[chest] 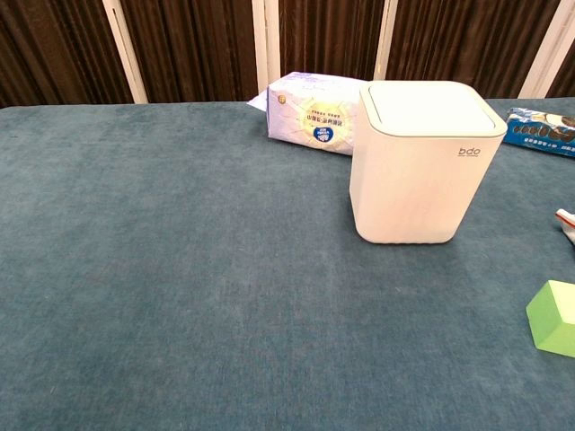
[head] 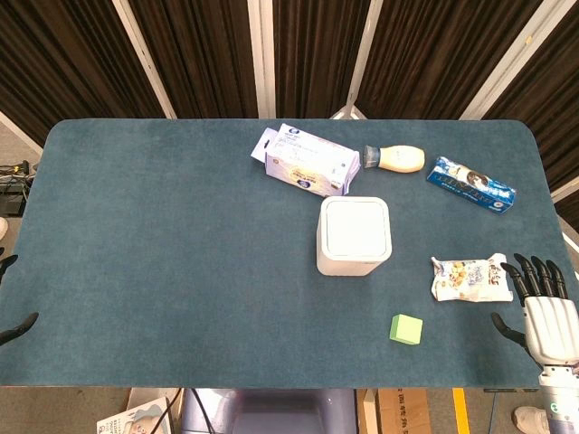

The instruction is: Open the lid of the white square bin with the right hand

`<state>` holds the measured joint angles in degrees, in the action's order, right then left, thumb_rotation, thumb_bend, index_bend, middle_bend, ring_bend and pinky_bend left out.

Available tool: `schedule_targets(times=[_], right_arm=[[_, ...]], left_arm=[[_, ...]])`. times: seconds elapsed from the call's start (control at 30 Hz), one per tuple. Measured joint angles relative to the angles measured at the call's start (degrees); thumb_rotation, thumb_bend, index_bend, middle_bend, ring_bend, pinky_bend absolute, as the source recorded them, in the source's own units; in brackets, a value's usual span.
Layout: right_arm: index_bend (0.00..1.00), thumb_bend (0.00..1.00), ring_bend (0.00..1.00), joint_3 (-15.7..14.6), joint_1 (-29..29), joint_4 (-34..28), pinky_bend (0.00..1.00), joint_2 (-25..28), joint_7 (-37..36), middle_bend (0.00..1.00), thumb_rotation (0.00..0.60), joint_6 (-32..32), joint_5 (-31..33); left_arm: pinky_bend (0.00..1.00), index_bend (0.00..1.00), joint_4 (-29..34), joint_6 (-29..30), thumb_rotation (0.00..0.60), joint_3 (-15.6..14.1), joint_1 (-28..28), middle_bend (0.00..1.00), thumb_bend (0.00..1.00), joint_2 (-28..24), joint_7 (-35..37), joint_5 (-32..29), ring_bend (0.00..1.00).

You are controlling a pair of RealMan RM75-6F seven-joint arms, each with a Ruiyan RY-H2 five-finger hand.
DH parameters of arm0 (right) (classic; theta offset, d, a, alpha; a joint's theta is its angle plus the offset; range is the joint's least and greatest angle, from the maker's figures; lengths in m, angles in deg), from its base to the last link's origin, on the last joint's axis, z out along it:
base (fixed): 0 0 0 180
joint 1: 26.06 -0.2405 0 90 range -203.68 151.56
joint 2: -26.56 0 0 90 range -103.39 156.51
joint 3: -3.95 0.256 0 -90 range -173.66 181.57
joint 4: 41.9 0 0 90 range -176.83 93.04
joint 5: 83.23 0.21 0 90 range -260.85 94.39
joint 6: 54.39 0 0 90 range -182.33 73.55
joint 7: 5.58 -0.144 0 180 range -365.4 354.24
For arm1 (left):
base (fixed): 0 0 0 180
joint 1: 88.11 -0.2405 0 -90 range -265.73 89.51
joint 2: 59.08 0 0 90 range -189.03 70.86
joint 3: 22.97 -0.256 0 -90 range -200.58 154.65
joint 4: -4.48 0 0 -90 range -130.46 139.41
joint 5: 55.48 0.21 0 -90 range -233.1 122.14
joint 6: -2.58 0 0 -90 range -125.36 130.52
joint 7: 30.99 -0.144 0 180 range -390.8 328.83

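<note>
The white square bin [head: 354,236] stands upright right of the table's middle with its lid [head: 355,227] shut flat. The chest view shows the bin [chest: 420,166] close up, with the lid [chest: 431,108] closed. My right hand [head: 545,306] hovers at the table's front right corner, fingers spread, holding nothing, well right of the bin. Of my left hand, only dark fingertips [head: 18,325] show at the left edge, apart and empty. The chest view shows neither hand.
Behind the bin lie a purple-white tissue pack [head: 305,160], a cream bottle [head: 395,159] and a blue snack pack [head: 470,183]. A white snack bag [head: 469,278] lies between the bin and my right hand. A green cube [head: 406,329] sits near the front edge.
</note>
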<state>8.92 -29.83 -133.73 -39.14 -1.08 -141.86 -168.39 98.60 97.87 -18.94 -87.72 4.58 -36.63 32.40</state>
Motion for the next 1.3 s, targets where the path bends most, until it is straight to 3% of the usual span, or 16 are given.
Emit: schedule_targets(times=[0.53, 0.97, 1.13, 1.23, 1.3], right_arm=[[0.2, 0.23, 0.06, -0.4, 1.0, -1.8, 0.04, 1.2, -0.2, 0.12, 0.6, -0.7, -0.2], [0.2, 0.23, 0.15, -0.9, 0.5, -1.6, 0.11, 1.4, -1.6, 0.15, 0.6, 0.7, -0.6], [0.2, 0.23, 0.33, -0.8, -0.1, -1.3, 0.25, 0.9, -1.7, 0.29, 0.6, 1.1, -1.4], [0.2, 0.23, 0.47, -0.5, -1.3, -1.2, 0.42, 0.6, -1.0, 0.42, 0.6, 1.6, -2.6], [0.2, 0.24, 0.57, 0.0, -2.3, -1.7, 0.6, 0.6, -0.7, 0.53, 0.6, 1.8, -3.6]], left_arm=[[0.06, 0.17, -0.3, -0.9, 0.6, 0.0, 0.6, 0.1, 0.07, 0.3, 0.0, 0.5, 0.0], [0.06, 0.17, -0.7, -1.6, 0.6, 0.4, 0.9, 0.1, 0.07, 1.2, -1.9, -0.7, 0.0], [0.06, 0.17, -0.5, -0.5, 0.6, 0.7, 0.6, 0.1, 0.07, 1.3, -1.9, -0.4, 0.0], [0.06, 0.17, -0.6, -0.7, 0.6, 0.8, 0.6, 0.1, 0.07, 1.3, -1.4, -0.5, 0.0], [0.06, 0.17, -0.7, -0.6, 0.6, 0.9, 0.7, 0.1, 0.07, 1.4, -1.5, -0.6, 0.0]])
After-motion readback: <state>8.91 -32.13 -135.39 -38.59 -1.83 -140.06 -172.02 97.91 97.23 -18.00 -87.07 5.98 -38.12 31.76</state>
